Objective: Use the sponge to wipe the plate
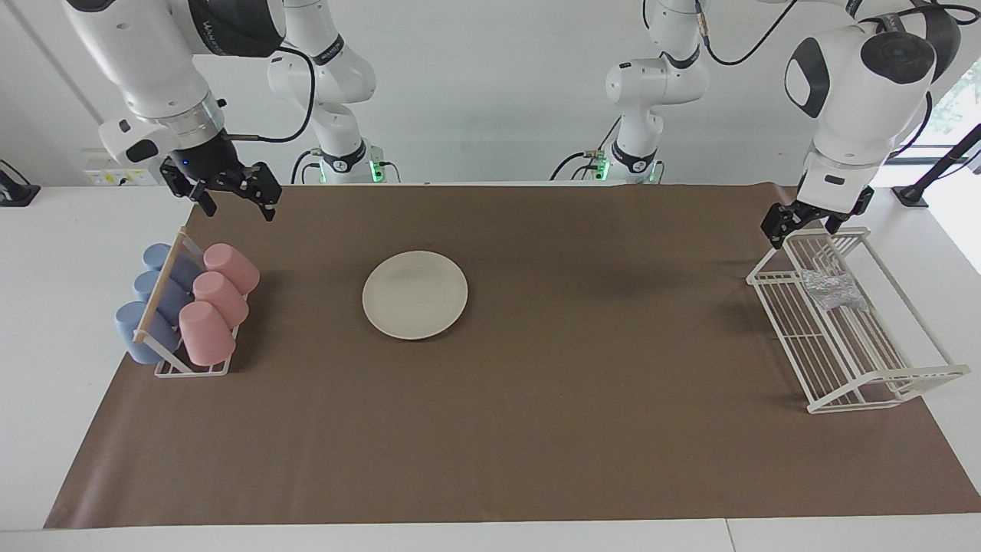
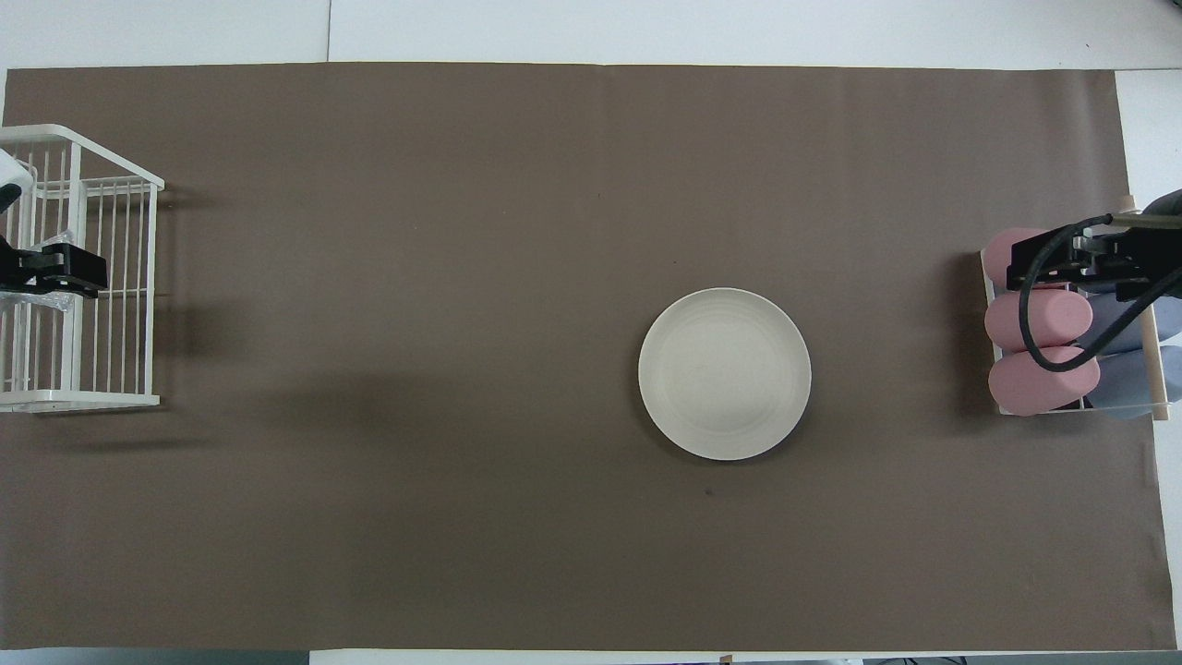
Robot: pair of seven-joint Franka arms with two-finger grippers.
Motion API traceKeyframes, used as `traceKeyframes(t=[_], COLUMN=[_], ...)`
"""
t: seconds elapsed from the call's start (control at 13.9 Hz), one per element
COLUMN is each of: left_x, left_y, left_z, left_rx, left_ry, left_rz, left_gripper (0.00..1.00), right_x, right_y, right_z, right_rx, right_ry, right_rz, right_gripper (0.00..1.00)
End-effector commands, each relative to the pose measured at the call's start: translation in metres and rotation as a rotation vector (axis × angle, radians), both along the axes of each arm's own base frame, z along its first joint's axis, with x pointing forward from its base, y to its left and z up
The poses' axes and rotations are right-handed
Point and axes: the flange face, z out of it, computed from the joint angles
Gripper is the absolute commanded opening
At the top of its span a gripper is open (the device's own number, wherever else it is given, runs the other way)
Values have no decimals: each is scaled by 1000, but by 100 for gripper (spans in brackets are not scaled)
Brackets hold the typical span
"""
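Note:
The cream-white plate (image 1: 415, 294) (image 2: 725, 374) lies flat on the brown mat, toward the right arm's end of the table. The silvery sponge (image 1: 831, 290) rests inside a white wire rack (image 1: 881, 387) at the left arm's end. My left gripper (image 1: 802, 228) (image 2: 46, 272) hangs open over the rack's end nearest the robots, just above the sponge and not touching it. My right gripper (image 1: 238, 208) (image 2: 1080, 263) is open in the air over the cup holder, with nothing in it.
A small holder (image 1: 191, 369) with pink cups (image 1: 218, 295) and blue cups (image 1: 157, 295) lying in it stands at the right arm's end. The brown mat (image 1: 536, 429) covers most of the table.

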Motion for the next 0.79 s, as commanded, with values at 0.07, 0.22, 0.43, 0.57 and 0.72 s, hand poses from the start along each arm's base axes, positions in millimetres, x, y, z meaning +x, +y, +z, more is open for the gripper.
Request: traceKeyframes(t=[0.07, 0.22, 0.43, 0.57, 0.72], left_x=[24, 37, 53, 55, 54], left_y=[-26, -25, -24, -22, -21], left_z=[-60, -87, -126, -138, -137], left_rx=[228, 319, 490, 566, 574], left_ry=[-18, -8, 12, 24, 29], left_rz=[-4, -19, -94, -119, -111], left_gripper=[100, 100, 100, 100, 100], right_x=[-1, 1, 22, 46, 67], right_y=[18, 29, 57, 66, 71], right_z=[10, 21, 27, 28, 33], right_rx=[14, 17, 9, -4, 2], right_ry=[-24, -45, -75, -67, -60], right_rz=[-35, -48, -6, 11, 9], right_gripper=[100, 100, 100, 100, 100])
